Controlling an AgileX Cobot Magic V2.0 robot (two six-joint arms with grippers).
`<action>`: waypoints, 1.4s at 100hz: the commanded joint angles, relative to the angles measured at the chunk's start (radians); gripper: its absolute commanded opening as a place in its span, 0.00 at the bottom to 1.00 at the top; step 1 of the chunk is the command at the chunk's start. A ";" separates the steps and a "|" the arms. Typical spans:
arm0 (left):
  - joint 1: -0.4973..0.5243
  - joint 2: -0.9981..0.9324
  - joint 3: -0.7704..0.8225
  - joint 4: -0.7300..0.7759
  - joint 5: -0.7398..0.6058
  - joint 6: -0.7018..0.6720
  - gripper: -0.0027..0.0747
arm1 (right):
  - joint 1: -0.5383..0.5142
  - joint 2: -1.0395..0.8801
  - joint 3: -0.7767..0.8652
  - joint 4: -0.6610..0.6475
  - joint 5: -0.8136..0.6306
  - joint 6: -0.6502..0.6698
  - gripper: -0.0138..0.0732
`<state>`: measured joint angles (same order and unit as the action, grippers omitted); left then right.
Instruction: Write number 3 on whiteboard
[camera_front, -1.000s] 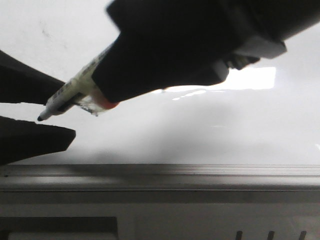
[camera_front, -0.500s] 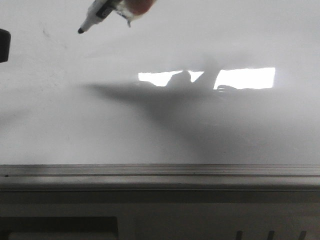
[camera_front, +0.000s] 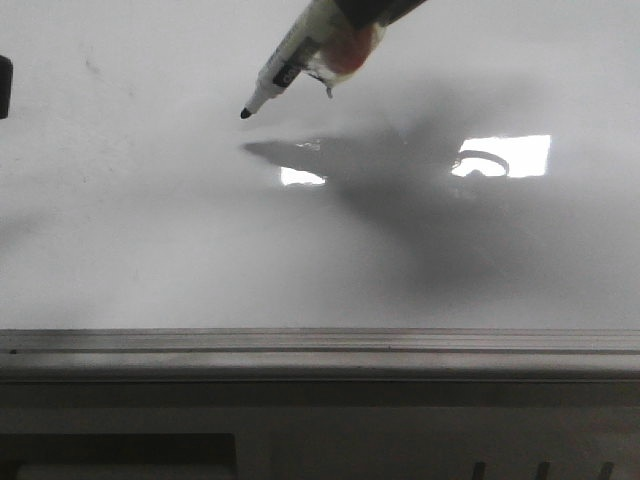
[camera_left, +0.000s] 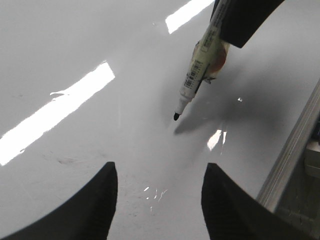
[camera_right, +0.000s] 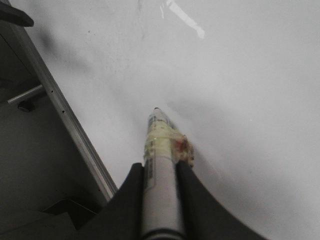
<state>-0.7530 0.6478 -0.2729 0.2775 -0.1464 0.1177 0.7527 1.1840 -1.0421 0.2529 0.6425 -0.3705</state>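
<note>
Blank whiteboard (camera_front: 150, 250) below – right claw (camera_right: 159, 175) clamping marker (camera_front: 290, 65), left claw (camera_left: 159, 192) apart

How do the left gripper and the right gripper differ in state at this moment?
The right gripper is shut on the marker, while the left gripper is open and holds nothing. The right gripper points the marker tip down toward the whiteboard; the left gripper only hovers above it. Both have dark fingers.

Likely a lab: bare whiteboard (camera_front: 150, 260) mounted on grey metal framing (camera_front: 320, 355).
</note>
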 joint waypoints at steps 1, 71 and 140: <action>0.002 -0.002 -0.031 -0.015 -0.076 -0.008 0.50 | -0.007 -0.005 -0.035 0.005 -0.055 -0.005 0.08; 0.002 -0.002 -0.031 -0.015 -0.078 -0.008 0.50 | -0.137 -0.035 -0.033 -0.032 0.005 0.020 0.08; 0.002 -0.002 -0.031 -0.015 -0.078 -0.008 0.50 | -0.051 0.003 0.039 0.020 0.153 0.074 0.08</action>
<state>-0.7530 0.6480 -0.2729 0.2775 -0.1464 0.1177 0.7034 1.2095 -1.0048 0.2839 0.8049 -0.3101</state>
